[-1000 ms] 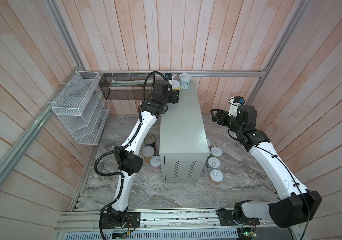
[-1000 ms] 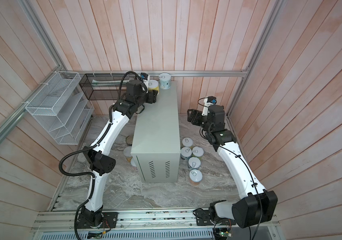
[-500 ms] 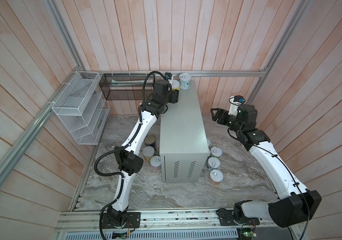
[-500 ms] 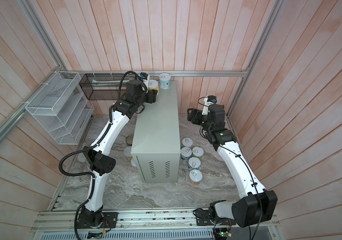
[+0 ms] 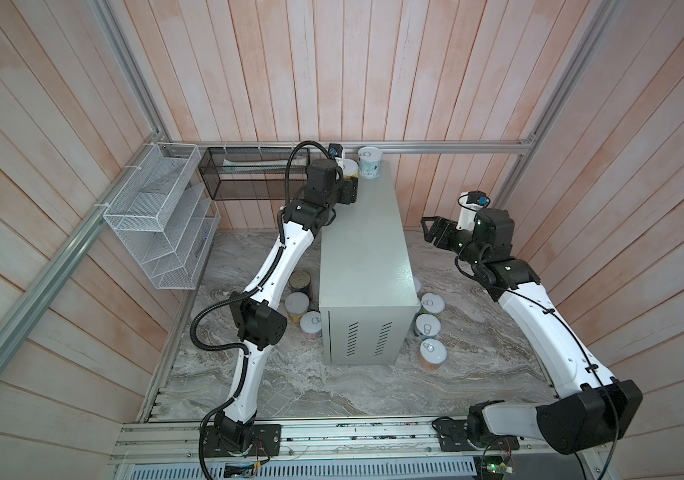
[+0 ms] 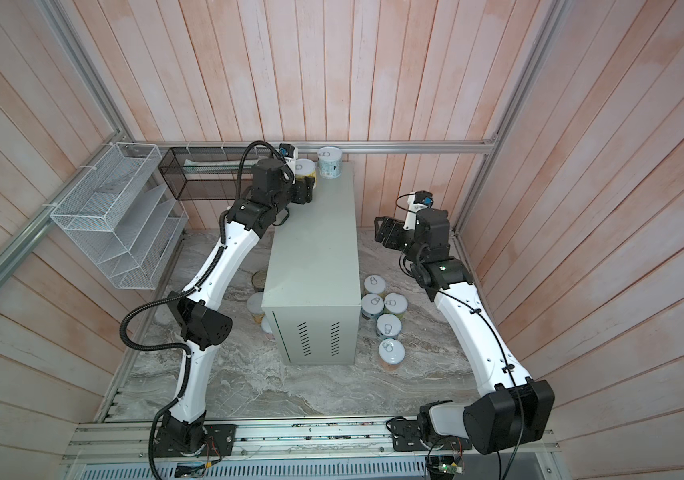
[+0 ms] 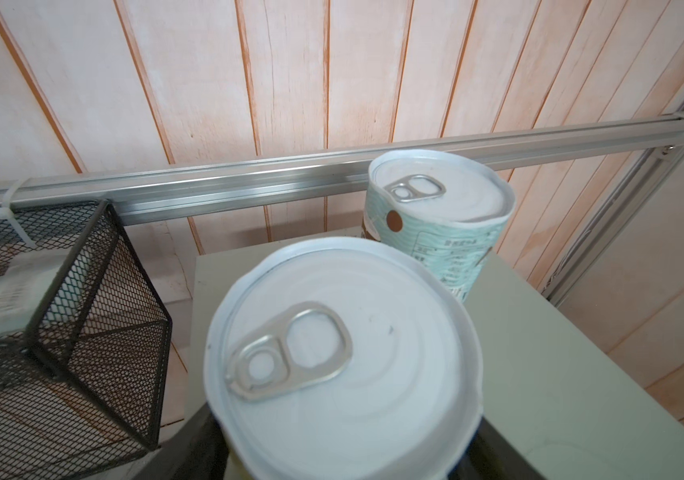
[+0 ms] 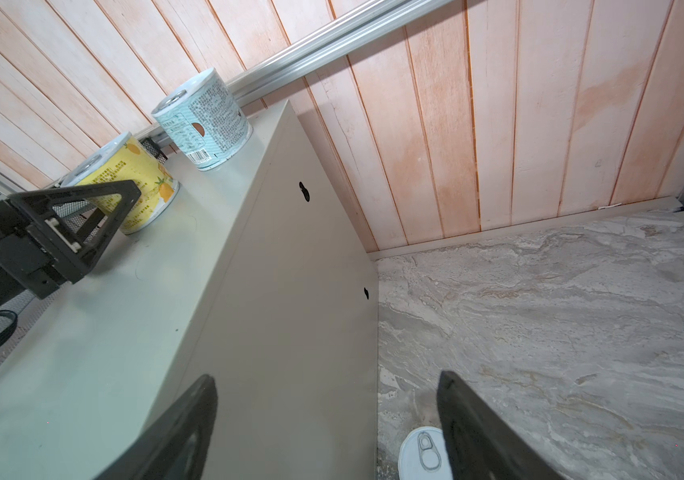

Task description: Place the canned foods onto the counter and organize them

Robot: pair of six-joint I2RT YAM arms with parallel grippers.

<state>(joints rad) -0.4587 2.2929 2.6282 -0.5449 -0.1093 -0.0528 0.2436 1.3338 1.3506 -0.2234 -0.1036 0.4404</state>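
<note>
Two tins stand on the bench (image 5: 363, 249), at its end far from the vent slits. The pale-blue tin (image 5: 370, 163) is at the very end of the bench. The yellow tin (image 5: 349, 167) is just beside it, nearer the bench edge where the left arm reaches in. Both stand upright with their pull-tab lids up.

The left claw (image 5: 348, 188) is around the yellow tin, with a finger on each side. The tin's bottom rests on the bench top. I cannot tell if the claw is squeezing the tin or has let go.

The right claw (image 5: 431, 232) is spread wide with nothing in it. It hangs beside the bench, above the marble floor (image 5: 332, 386).

More tins wait on that floor. Five small tins (image 6: 388, 326) sit close to one long side of the bench. Three more, one of them a taller dark tin (image 5: 300, 282), sit close to the other long side. So I think most of the job is not done yet.

The tins look hard and round with smooth sides. They should not squash, but they could slip, or roll if tipped. They are likely full and a bit heavy. The best place to hold one seems to be the middle of its sides, kept upright, not the thin lid rim.
</note>
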